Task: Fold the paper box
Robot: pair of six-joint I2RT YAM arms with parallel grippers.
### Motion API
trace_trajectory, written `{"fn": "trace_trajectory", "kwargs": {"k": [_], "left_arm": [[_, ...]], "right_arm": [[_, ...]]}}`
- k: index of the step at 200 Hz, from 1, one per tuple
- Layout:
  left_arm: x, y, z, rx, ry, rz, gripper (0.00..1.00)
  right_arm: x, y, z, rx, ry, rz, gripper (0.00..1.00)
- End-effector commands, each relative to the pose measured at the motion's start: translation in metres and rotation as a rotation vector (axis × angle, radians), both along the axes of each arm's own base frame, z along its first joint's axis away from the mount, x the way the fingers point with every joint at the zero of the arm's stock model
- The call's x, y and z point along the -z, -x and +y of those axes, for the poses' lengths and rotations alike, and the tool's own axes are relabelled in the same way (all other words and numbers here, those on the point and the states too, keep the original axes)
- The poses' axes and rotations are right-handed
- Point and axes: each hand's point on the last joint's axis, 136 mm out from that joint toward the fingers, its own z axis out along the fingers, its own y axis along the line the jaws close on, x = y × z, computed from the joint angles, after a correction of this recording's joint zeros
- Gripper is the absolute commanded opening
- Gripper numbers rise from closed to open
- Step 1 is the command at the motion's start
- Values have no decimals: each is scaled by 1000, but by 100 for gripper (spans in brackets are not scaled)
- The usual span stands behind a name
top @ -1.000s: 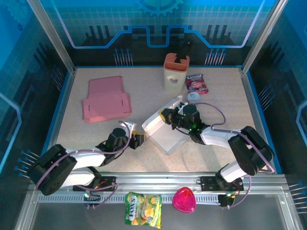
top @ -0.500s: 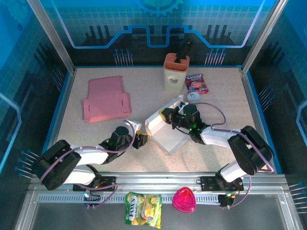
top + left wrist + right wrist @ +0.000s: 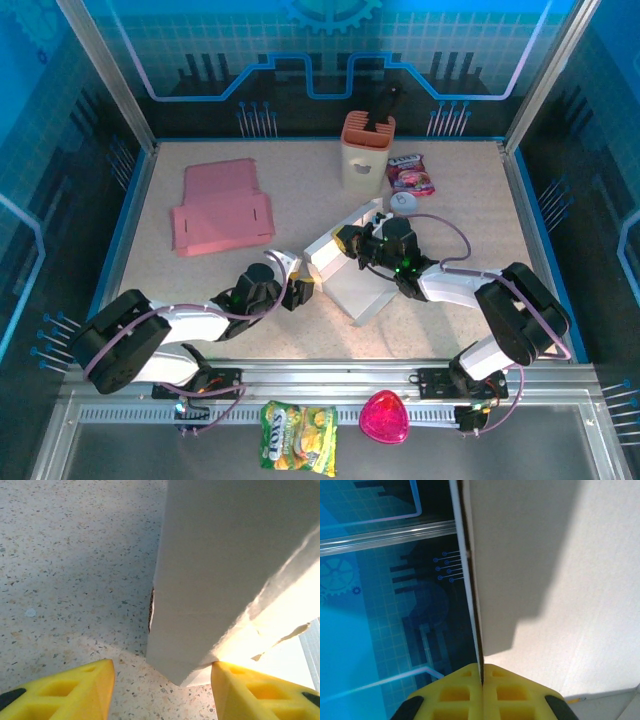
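Left hand (image 3: 300,290) lies low on the surface (image 3: 480,200), half open and empty. Its fingers (image 3: 60,690) straddle the near corner of the white box (image 3: 352,288). The box sits mid-surface, partly folded, with one wall raised. Right hand (image 3: 345,241) is clamped tight on that wall's edge. Beyond lie a flat pink card (image 3: 220,210) and a holder (image 3: 367,150).

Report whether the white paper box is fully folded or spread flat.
Partly folded: the box has one wall raised, pinched by the right pincer, while its base rests on the table.
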Motion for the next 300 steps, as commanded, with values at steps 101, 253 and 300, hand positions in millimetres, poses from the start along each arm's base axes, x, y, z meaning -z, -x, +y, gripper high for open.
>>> {"fn": "trace_trajectory", "kwargs": {"k": [101,253,300], "left_arm": [[-23,3,-9,83,-5,-76,61],[-32,-8,-21,84,33,-92,62],[-26,4,-15,98,39,-68,64]], "right_arm": [[4,4,2,-18,1,21,0],[7,10,7,-33,11,29,0],[3,9,7,-30,8,23,0]]}}
